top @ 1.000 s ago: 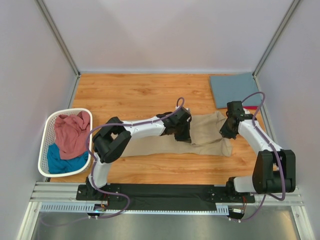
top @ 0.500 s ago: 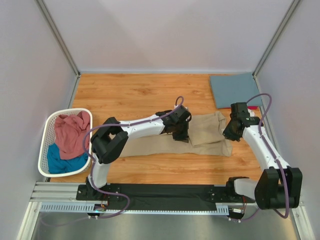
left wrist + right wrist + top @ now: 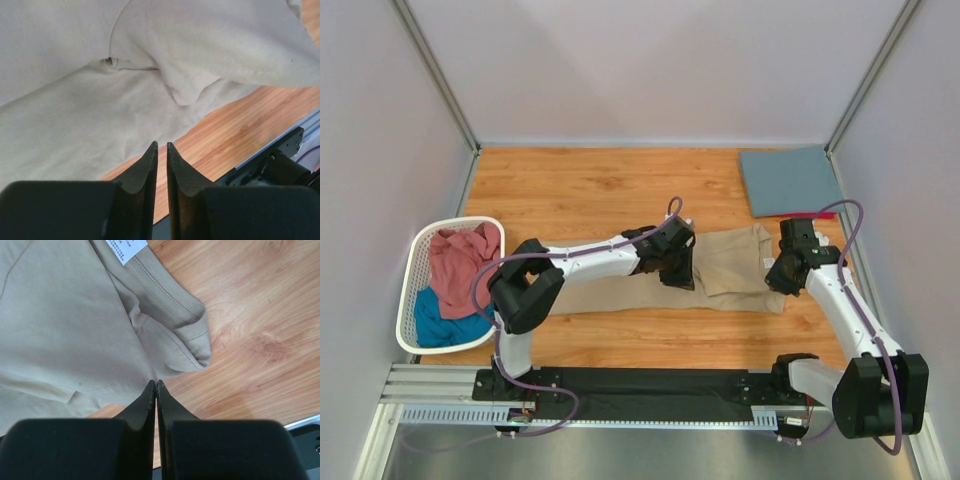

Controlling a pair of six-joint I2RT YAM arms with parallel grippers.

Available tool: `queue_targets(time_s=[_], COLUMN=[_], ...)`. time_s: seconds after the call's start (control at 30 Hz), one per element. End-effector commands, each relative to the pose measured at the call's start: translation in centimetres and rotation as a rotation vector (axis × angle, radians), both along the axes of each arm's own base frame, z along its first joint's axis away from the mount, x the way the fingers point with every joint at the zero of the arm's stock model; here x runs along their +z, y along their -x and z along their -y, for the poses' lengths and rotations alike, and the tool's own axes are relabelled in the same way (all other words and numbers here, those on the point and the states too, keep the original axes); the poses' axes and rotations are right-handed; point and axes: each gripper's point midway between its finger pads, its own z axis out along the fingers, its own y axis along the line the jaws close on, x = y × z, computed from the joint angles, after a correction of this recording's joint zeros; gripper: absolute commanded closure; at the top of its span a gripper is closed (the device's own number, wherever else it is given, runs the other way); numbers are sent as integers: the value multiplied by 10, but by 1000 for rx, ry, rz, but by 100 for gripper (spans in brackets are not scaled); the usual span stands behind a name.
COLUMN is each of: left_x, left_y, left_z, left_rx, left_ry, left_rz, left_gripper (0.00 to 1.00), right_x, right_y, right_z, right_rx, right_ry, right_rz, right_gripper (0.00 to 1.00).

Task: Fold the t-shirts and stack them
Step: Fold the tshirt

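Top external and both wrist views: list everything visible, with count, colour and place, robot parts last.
tan t-shirt: 1, tan, partly folded, centre right
neck label: 1, white, on the tan t-shirt
blue t-shirt: 1, slate blue, folded flat, far right corner
red cloth: 1, red, thin edge under the blue t-shirt
laundry basket: 1, white, left edge
pink t-shirt: 1, dusty pink, crumpled in the basket
teal t-shirt: 1, teal, basket's near end
table: 1, wood brown
left gripper: 1, black, over the tan t-shirt, jaws slightly apart, empty
right gripper: 1, black, shut, tips at the tan t-shirt's hem
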Motion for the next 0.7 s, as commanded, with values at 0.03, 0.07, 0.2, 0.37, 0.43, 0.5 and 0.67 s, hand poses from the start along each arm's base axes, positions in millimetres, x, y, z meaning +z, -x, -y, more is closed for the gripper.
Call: queue_targets(time_s=[0.03,0.07,0.2,0.37,0.43,0.5,0.67], left_x=[18,17,7,2,-9,-15,-21], left_y=[8,9,10,4,3,1,-4], left_z=[20,24,38,49,47,45,51], left_rx=[-82,-90,-123,-113,-106,-88,-82], left_ry=[123,133,177,174,143,130,131], left_rz=[56,62,54,62,49,48,53], left_gripper=[78,75,65,63,63,63,63], right_x=[1,1,-2,-3,-3,-2,-2], right_y=[-9,-9,-13,-15,-16,-17,-18], right_z=[-2,-3,-5,-6,-7,-7,-7], right_rx=[-12,-11,-5,-1,3,2,6], right_ry=[-11,-13,-23,-25,-27,-29,-33], right_rz=[42,42,45,48,50,55,60], right_gripper=[100,100,100,100,100,100,100])
